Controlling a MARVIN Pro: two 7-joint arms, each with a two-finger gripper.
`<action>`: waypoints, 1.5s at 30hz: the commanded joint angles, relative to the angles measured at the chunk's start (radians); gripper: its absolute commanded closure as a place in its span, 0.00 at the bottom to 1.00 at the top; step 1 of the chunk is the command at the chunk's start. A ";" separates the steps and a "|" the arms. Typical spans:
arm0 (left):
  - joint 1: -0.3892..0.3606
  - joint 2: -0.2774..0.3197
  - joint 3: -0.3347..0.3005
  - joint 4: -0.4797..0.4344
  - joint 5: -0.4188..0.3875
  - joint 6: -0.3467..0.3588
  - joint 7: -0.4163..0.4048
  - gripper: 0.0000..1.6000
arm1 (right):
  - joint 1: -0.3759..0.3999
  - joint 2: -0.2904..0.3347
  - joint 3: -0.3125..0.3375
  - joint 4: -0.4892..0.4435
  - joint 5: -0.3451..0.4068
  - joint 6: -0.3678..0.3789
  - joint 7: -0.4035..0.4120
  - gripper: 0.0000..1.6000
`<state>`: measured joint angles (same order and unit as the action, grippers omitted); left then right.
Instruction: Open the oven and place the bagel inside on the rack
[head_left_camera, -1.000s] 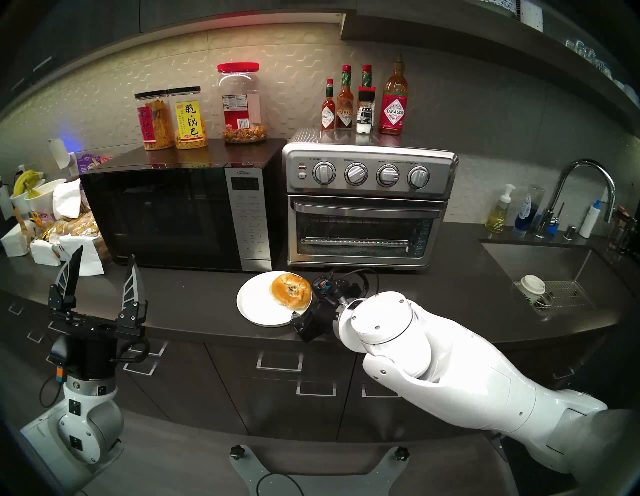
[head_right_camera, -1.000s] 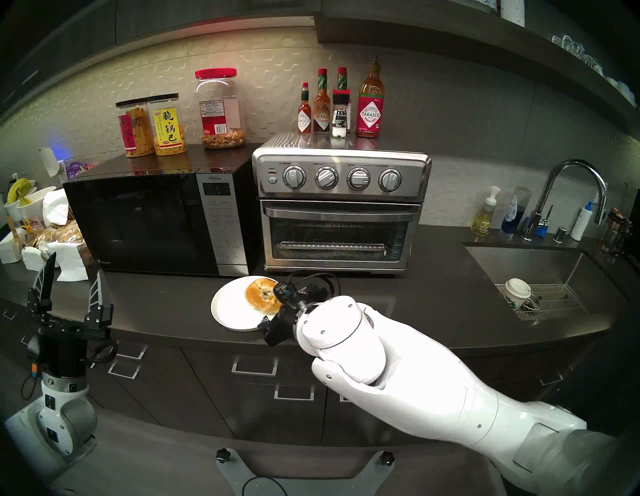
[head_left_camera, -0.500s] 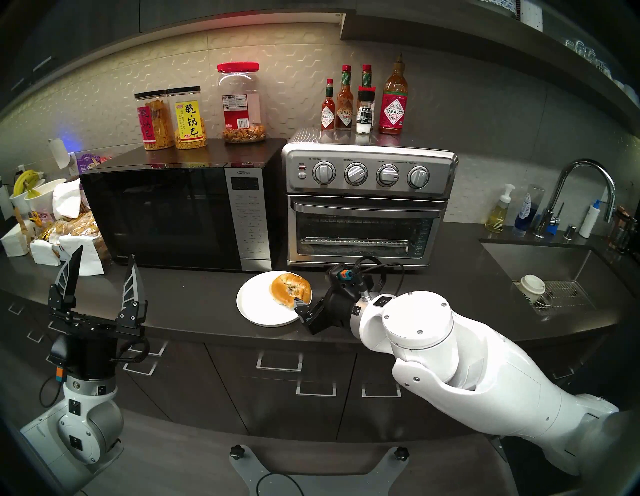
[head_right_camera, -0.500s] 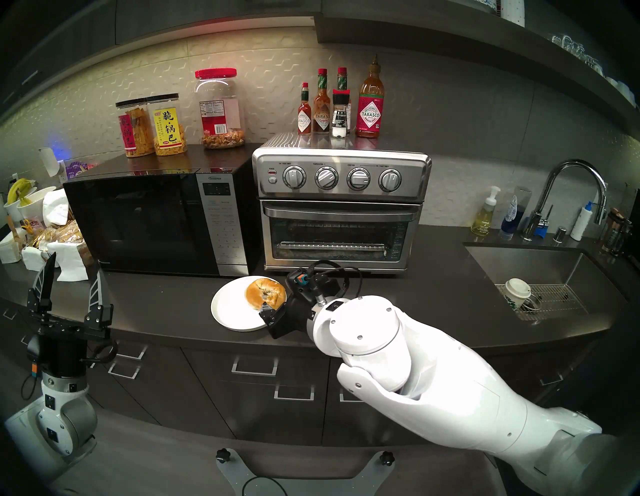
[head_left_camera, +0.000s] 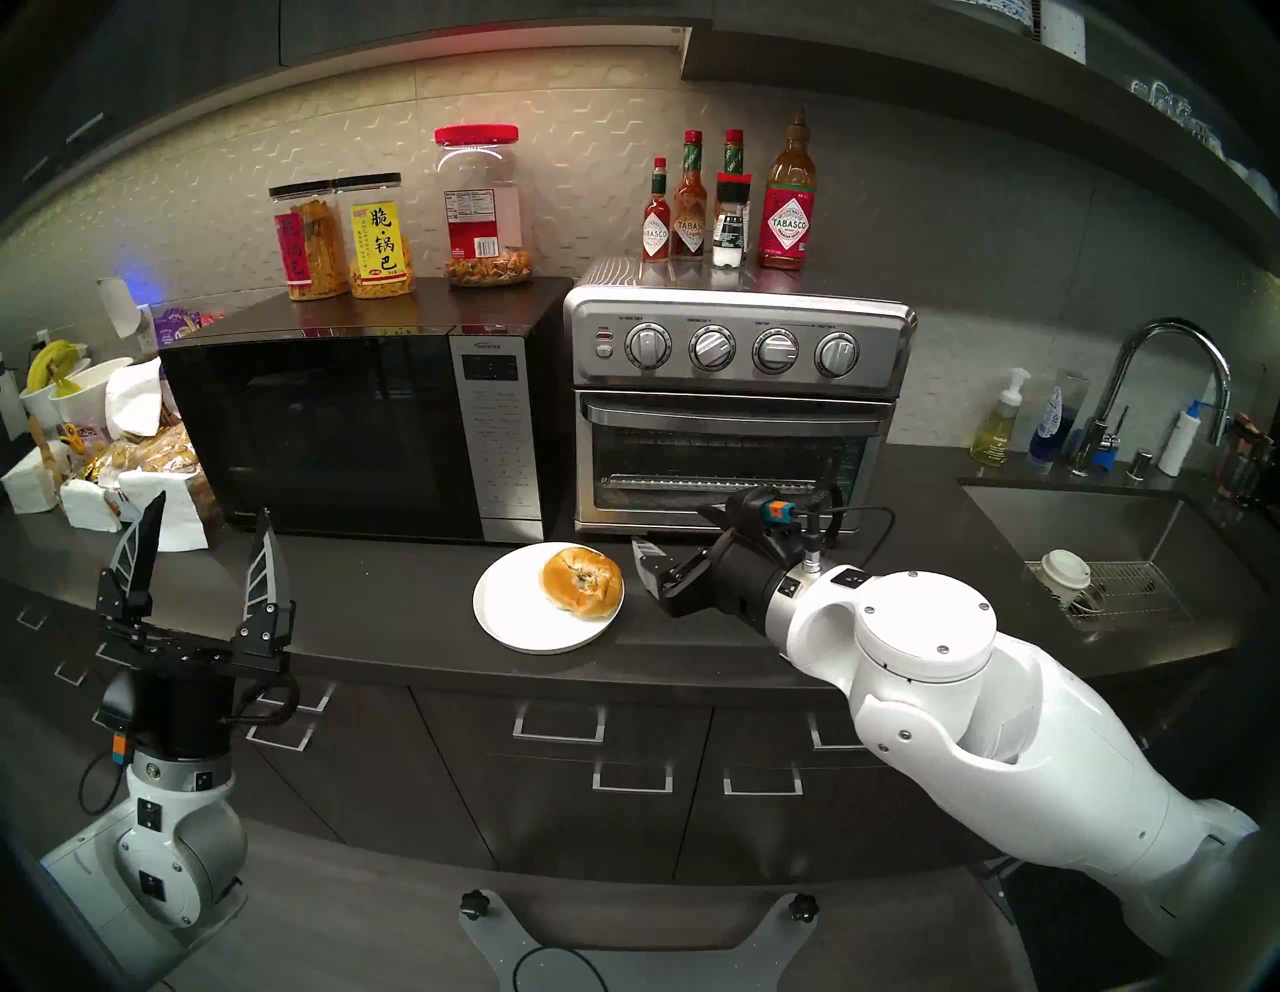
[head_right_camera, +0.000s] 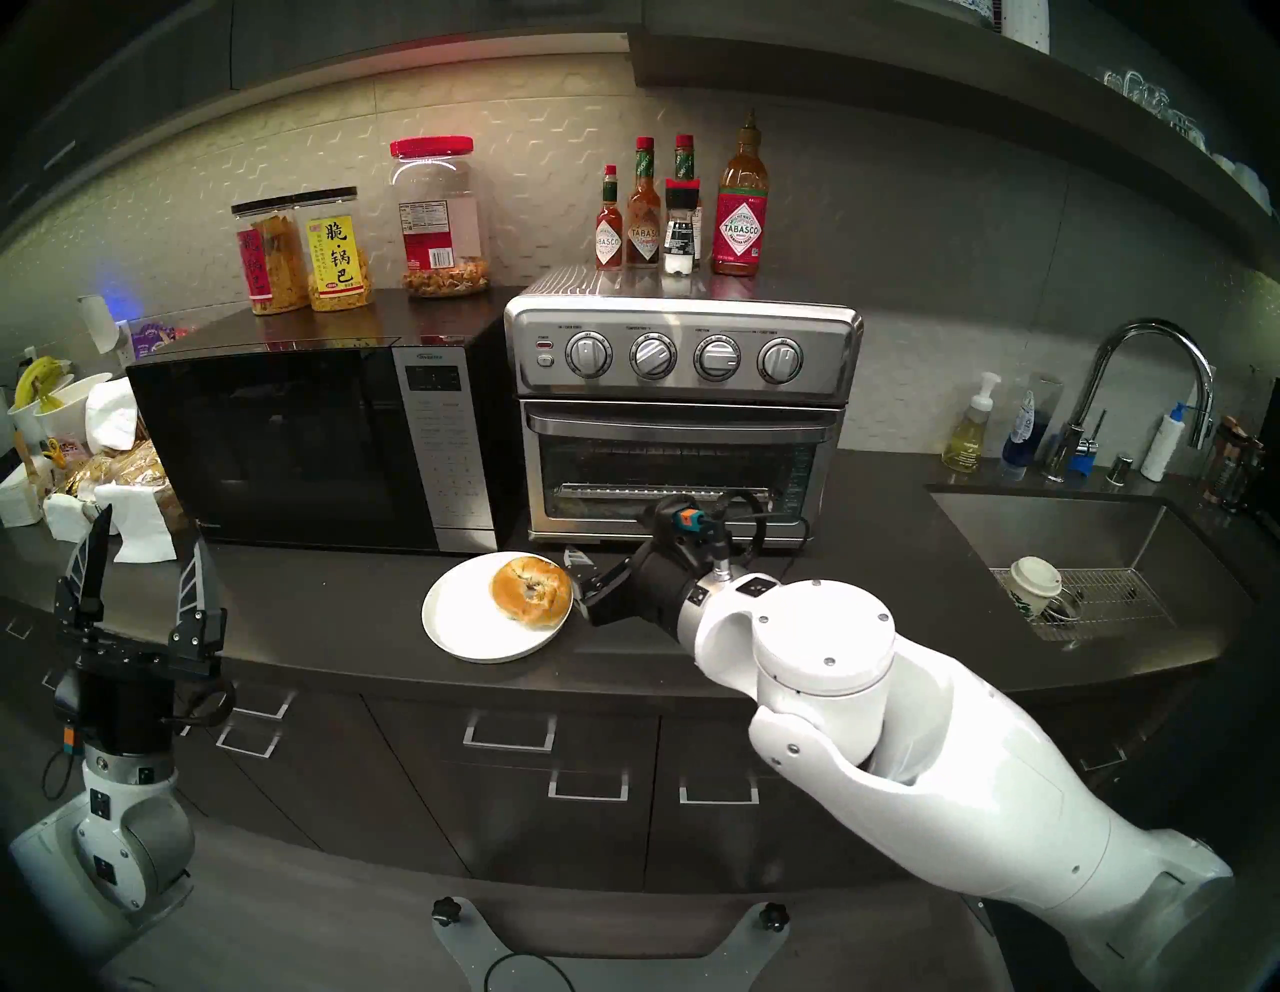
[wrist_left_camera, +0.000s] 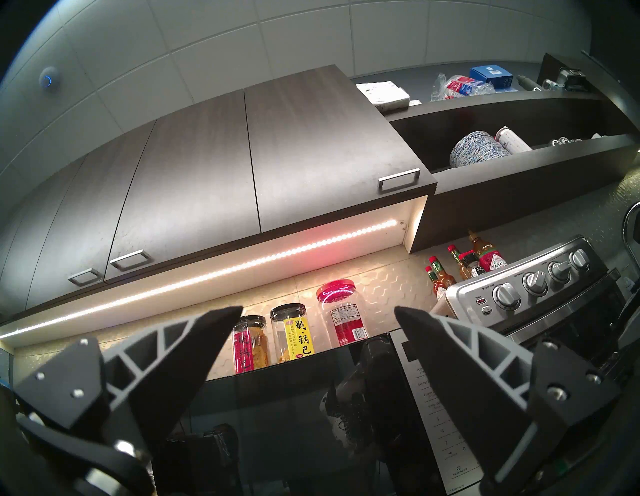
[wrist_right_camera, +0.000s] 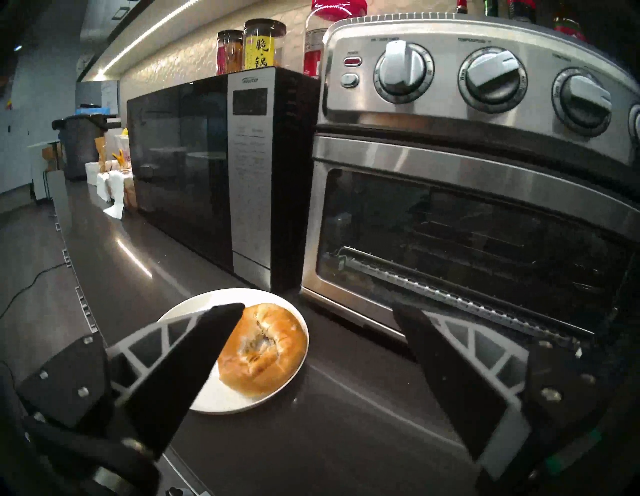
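The steel oven (head_left_camera: 734, 415) (head_right_camera: 682, 429) (wrist_right_camera: 450, 104) stands with its glass door shut; the bar handle (head_left_camera: 734, 413) (wrist_right_camera: 467, 173) runs across the door's top. The wire rack (head_left_camera: 706, 483) (wrist_right_camera: 450, 287) shows through the glass. A golden-brown bagel (head_left_camera: 582, 580) (head_right_camera: 532, 589) (wrist_right_camera: 266, 350) lies on a white plate (head_left_camera: 512, 623) (wrist_right_camera: 207, 398) in front of the oven's left corner. My right gripper (head_left_camera: 675, 537) (head_right_camera: 609, 547) (wrist_right_camera: 318, 308) hovers open and empty just right of the plate, low before the door. My left gripper (head_left_camera: 208, 533) (wrist_left_camera: 318, 311) stands open, upright, far left.
A black microwave (head_left_camera: 346, 429) sits left of the oven, with snack jars (head_left_camera: 346, 242) on top. Sauce bottles (head_left_camera: 727, 208) stand on the oven. The sink (head_left_camera: 1108, 554) with a paper cup lies right. Napkins and bread bags (head_left_camera: 138, 471) crowd the left counter.
My right arm has drawn back to the right and risen, taking its open gripper off the bagel's right side to in front of the oven door. The bagel and left arm stayed put.
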<state>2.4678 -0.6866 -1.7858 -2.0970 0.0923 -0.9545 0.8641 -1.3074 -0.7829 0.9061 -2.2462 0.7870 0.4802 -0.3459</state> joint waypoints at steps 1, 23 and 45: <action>-0.001 0.000 -0.007 -0.009 0.000 0.000 0.001 0.00 | -0.031 0.026 -0.002 0.021 -0.020 -0.057 0.021 0.00; -0.001 0.000 -0.006 -0.008 0.001 -0.001 0.001 0.00 | 0.074 -0.188 -0.162 0.298 -0.156 -0.042 -0.028 0.00; -0.001 0.000 -0.006 -0.008 0.001 -0.001 0.001 0.00 | 0.156 -0.331 -0.191 0.546 -0.202 -0.094 -0.054 0.00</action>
<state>2.4678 -0.6865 -1.7858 -2.0969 0.0923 -0.9545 0.8641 -1.1932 -1.0707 0.7087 -1.7336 0.5963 0.4134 -0.3989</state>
